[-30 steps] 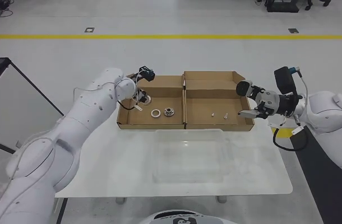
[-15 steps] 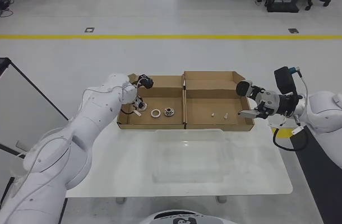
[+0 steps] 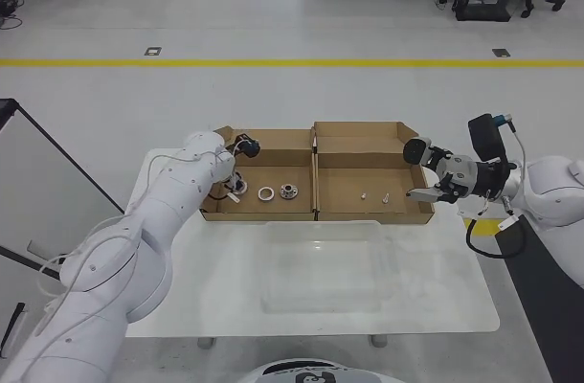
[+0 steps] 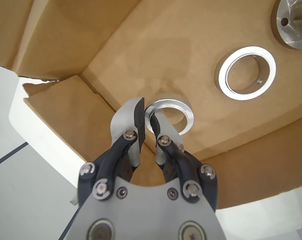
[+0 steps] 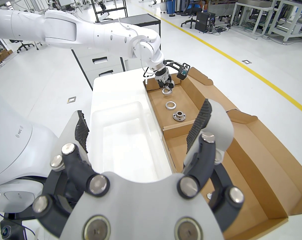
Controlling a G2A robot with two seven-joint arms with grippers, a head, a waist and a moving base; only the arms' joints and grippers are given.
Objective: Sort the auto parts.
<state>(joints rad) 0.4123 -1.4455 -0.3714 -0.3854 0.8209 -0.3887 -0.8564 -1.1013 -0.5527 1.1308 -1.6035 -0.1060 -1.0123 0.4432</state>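
Our left pincer (image 4: 146, 111) is down in the near corner of the left cardboard box (image 4: 191, 38), pinching the wall of a metal ring (image 4: 171, 103), with one finger outside the band and one inside the bore. A second ring (image 4: 247, 50) lies flat on the box floor close by, and a flanged hub (image 4: 294, 18) sits beyond it. Our right pincer (image 5: 143, 111) hangs spread and empty at the outer end of the right box (image 3: 349, 187), where two small parts (image 3: 364, 197) lie.

The step in hand, as we judge it, is setting this ring down. The grip covers only a narrow piece of the smooth wall, so the ring could swing or slip. We should lower it straight and slowly to the box floor before opening the fingers. Then we let go and leave it there. The left box is a likely place for it, though we cannot be sure.
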